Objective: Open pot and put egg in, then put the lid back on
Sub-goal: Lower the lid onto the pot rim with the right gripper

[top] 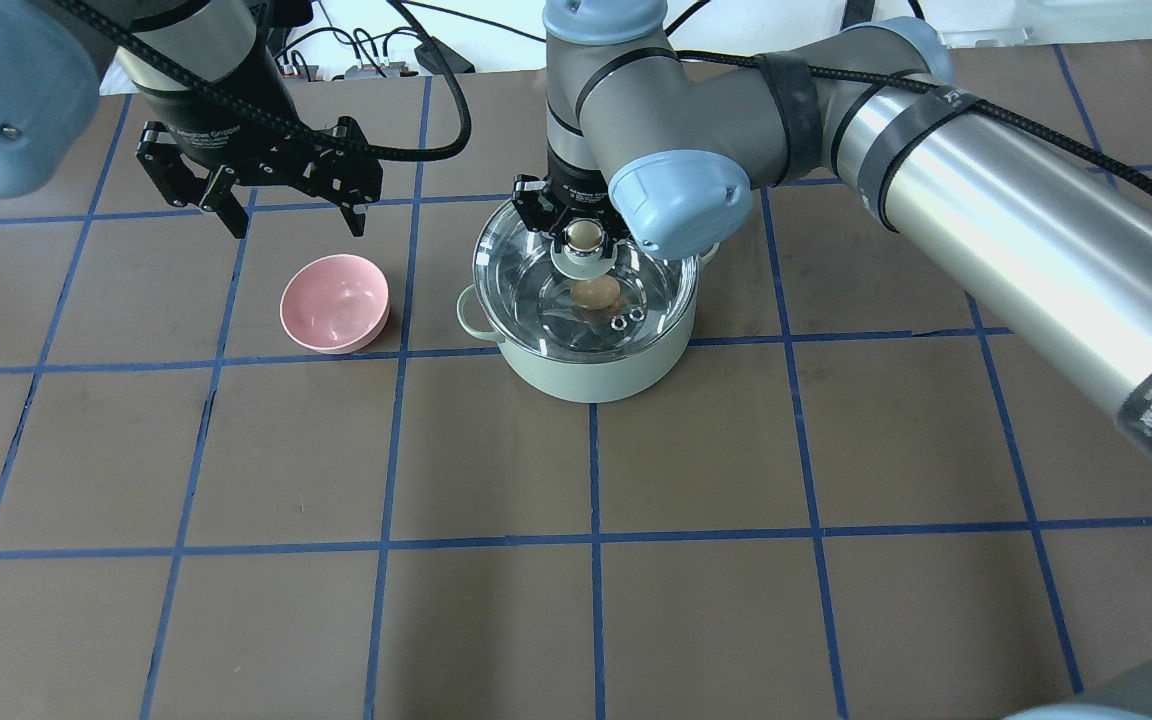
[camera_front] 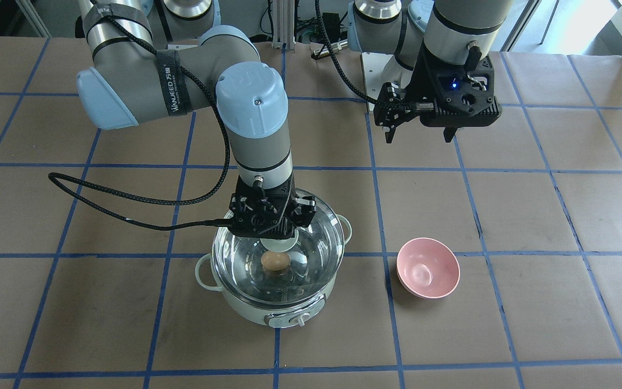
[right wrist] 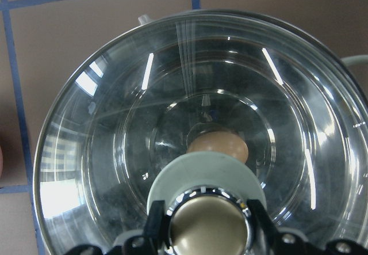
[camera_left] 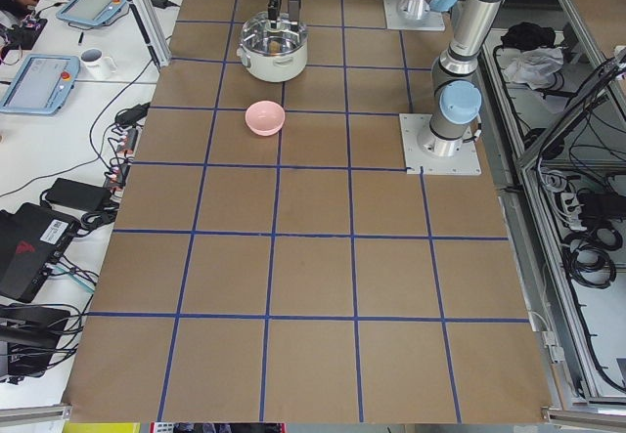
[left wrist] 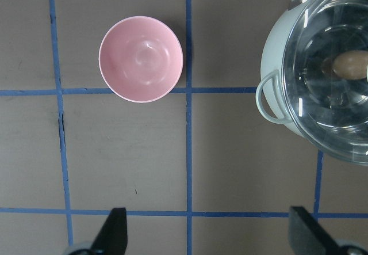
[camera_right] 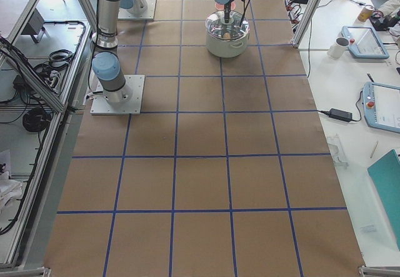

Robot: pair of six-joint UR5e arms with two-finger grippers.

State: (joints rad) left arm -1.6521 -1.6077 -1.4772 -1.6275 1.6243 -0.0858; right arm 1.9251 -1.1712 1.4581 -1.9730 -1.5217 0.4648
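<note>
The mint-green pot stands on the table with the tan egg inside on its steel bottom. The clear glass lid covers the pot's mouth; I cannot tell whether it rests on the rim or hangs just above it. My right gripper is directly over the pot, shut on the lid's beige knob. My left gripper is open and empty, above the table beside the pot.
A pink bowl sits empty beside the pot, below the left gripper. Brown paper with blue tape lines covers the table. The right arm's cable loops over the table near the pot.
</note>
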